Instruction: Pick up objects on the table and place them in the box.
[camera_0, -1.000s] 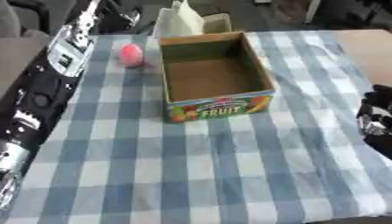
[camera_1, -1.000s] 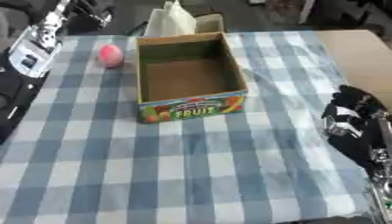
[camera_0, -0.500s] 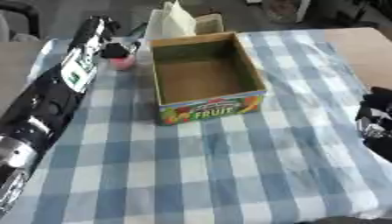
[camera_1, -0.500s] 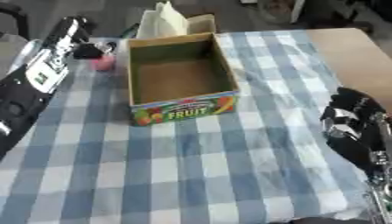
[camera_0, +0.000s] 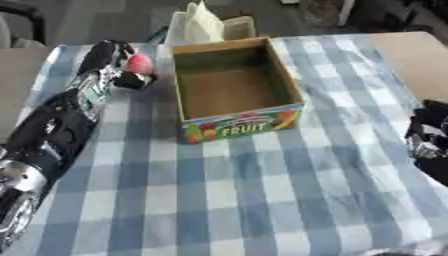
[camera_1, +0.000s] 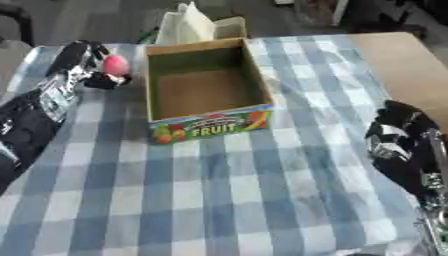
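Pink round object at the box's 10 o'clock, left hand curled around it on the checked cloth; right hand idle at 3 o'clock, fingers' state unclear.

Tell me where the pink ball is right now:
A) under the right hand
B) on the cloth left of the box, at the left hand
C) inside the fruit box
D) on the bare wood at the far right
B: the pink ball lies on the checked cloth left of the fruit box, at the left hand; the box holds nothing.
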